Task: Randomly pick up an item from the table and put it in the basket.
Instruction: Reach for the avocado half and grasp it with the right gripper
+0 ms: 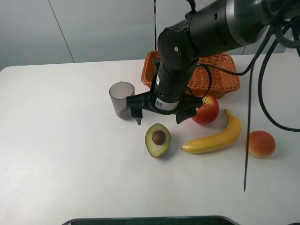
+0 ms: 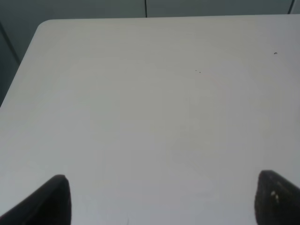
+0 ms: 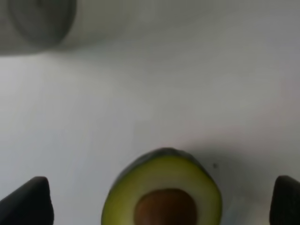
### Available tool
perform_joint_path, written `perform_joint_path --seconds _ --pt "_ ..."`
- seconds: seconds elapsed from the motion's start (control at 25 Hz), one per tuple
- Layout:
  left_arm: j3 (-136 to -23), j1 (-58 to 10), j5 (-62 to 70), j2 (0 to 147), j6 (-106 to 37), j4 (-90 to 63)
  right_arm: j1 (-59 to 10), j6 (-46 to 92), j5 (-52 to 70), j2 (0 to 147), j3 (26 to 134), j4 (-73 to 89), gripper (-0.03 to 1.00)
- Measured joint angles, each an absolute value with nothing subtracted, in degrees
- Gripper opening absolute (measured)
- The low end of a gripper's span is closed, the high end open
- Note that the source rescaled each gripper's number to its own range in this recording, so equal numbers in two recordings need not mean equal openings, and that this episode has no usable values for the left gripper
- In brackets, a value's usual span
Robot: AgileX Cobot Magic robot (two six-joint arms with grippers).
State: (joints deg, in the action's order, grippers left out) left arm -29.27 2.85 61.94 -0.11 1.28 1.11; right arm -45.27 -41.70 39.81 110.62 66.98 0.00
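Observation:
The halved avocado [image 1: 158,139] lies cut side up on the white table [image 1: 70,154], its brown pit showing. My right gripper [image 1: 159,120] hangs open just above and behind it, one finger to each side, not touching it. In the right wrist view the avocado [image 3: 161,173] lies between the spread fingers of the right gripper [image 3: 157,201]. The orange-brown wicker basket [image 1: 220,77] stands behind the arm and is partly hidden by it. My left gripper [image 2: 164,201] is open and empty over bare table [image 2: 150,93]; it is out of the exterior view.
A grey translucent cup [image 1: 122,99] stands just left of the right gripper and also shows in the right wrist view [image 3: 37,21]. A red apple [image 1: 206,110], a yellow banana [image 1: 215,138] and an orange-red fruit [image 1: 261,143] lie right of the avocado.

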Motion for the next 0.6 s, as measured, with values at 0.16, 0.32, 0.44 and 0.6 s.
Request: perform_joint_path --seconds 0.16,0.32,0.44,0.6 --pt "-29.27 2.85 61.94 -0.11 1.28 1.11 -45.27 -43.29 39.15 112.34 66.98 0.0 1.0" --pt "-29.27 2.85 61.94 -0.11 1.28 1.11 -46.0 -43.64 39.02 113.88 66.98 -0.51 1.0" --pt "-29.27 2.85 61.94 -0.11 1.28 1.11 -46.07 -43.64 39.02 114.54 66.98 -0.61 1.0" --pt "-29.27 2.85 61.94 -0.11 1.28 1.11 -46.13 -43.64 39.02 115.14 67.07 -0.61 1.0"
